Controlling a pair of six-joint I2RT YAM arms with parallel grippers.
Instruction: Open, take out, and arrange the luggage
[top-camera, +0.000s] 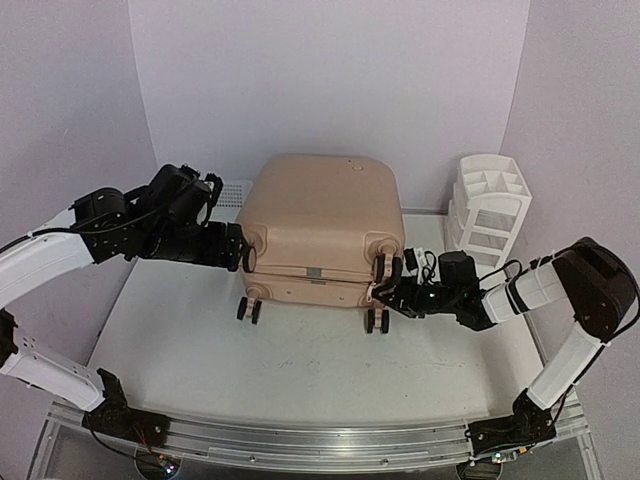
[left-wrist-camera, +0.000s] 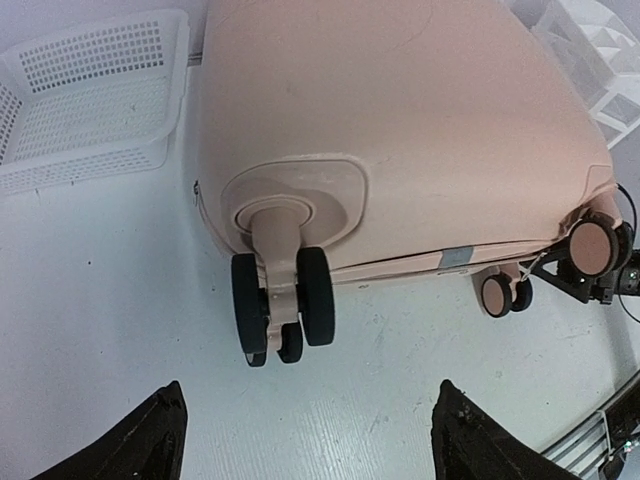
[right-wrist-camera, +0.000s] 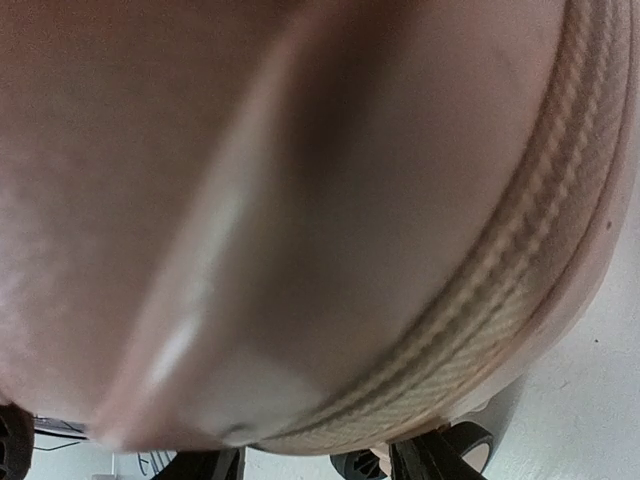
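The peach-pink luggage (top-camera: 320, 225) lies flat and closed at the back middle of the table, with its caster wheels (top-camera: 248, 309) facing the near side. My left gripper (top-camera: 243, 257) is open and empty at its near left corner. In the left wrist view the gripper (left-wrist-camera: 310, 450) hovers over bare table just short of the black double wheel (left-wrist-camera: 283, 305). My right gripper (top-camera: 385, 285) is at the near right corner, by the right wheels (top-camera: 377, 320). In the right wrist view the shell and its woven zipper band (right-wrist-camera: 520, 280) fill the frame. The fingers (right-wrist-camera: 430, 462) stand apart below it.
A white drawer organizer (top-camera: 490, 210) stands right of the suitcase. A white mesh basket (left-wrist-camera: 90, 100) sits behind its left side, partly hidden by my left arm in the top view. White table (top-camera: 310, 370) lies between the suitcase and the arm bases.
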